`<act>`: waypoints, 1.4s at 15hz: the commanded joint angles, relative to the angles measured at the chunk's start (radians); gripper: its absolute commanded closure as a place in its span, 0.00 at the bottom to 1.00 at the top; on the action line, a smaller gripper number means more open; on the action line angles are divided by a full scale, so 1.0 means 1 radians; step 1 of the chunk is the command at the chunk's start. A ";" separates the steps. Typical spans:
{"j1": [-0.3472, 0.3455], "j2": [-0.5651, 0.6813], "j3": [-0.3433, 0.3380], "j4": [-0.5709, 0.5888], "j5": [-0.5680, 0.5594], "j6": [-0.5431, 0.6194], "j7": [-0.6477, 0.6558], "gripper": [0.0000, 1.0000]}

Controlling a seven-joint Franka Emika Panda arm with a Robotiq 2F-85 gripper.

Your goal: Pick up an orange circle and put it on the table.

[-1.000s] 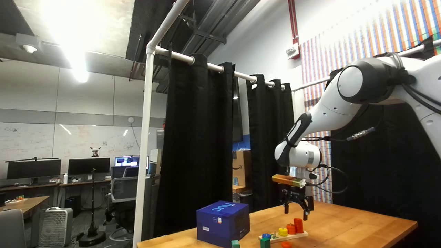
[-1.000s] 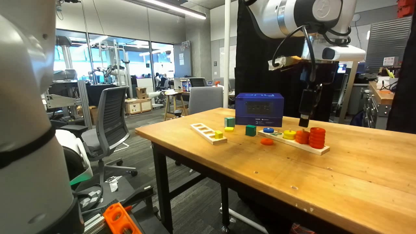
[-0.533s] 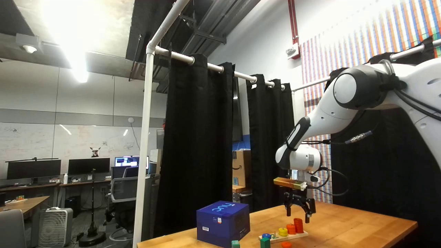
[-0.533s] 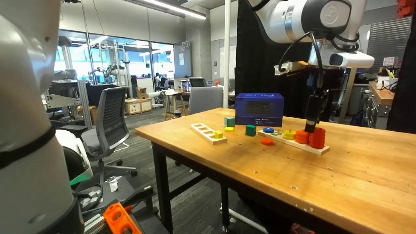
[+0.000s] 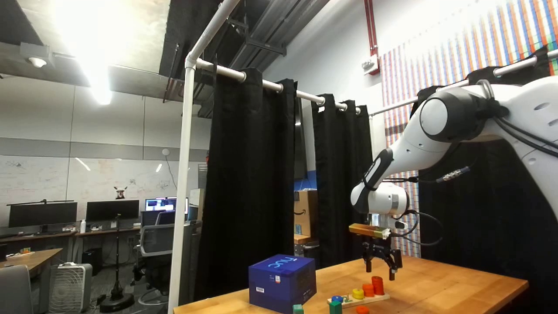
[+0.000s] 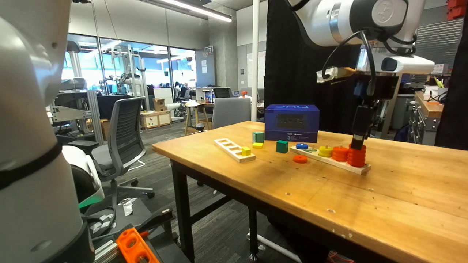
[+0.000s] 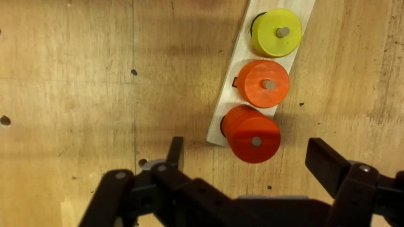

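A tall red-orange ring stack (image 7: 252,132) stands on a peg at the end of a wooden peg board; it also shows in both exterior views (image 5: 377,286) (image 6: 357,157). A shorter orange ring stack (image 7: 268,77) stands beside it, also in an exterior view (image 6: 340,154). A loose orange ring (image 6: 300,159) lies flat on the wooden table (image 6: 329,197); it also shows in an exterior view (image 5: 362,309). My gripper (image 7: 247,153) is open and empty above the tall stack, its fingers apart on either side of it in the wrist view. It shows in both exterior views (image 5: 380,271) (image 6: 357,141).
The peg board (image 6: 360,169) also holds yellow rings (image 6: 325,151) and a blue ring (image 6: 302,146). A blue box (image 6: 291,123) stands behind. Green blocks (image 6: 282,146), yellow blocks (image 6: 246,151) and a slotted wooden frame (image 6: 230,148) lie nearby.
My open gripper has moved right in both exterior views, over the tall red-orange stack. It dipped a little, then rose slightly. The rings and blocks have not moved.
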 commanded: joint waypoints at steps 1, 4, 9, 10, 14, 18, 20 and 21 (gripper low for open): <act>-0.002 0.025 -0.005 0.054 0.018 -0.037 0.002 0.00; -0.002 0.040 -0.003 0.071 0.020 -0.049 -0.001 0.00; -0.002 0.062 -0.003 0.092 0.020 -0.066 -0.001 0.00; -0.002 0.066 -0.003 0.095 0.020 -0.066 0.000 0.00; 0.002 0.072 -0.006 0.103 0.009 -0.067 0.002 0.34; 0.002 0.075 -0.006 0.111 0.007 -0.073 0.003 0.65; 0.003 0.076 -0.007 0.115 0.005 -0.078 0.004 0.81; 0.003 0.078 -0.007 0.119 0.005 -0.081 0.005 0.82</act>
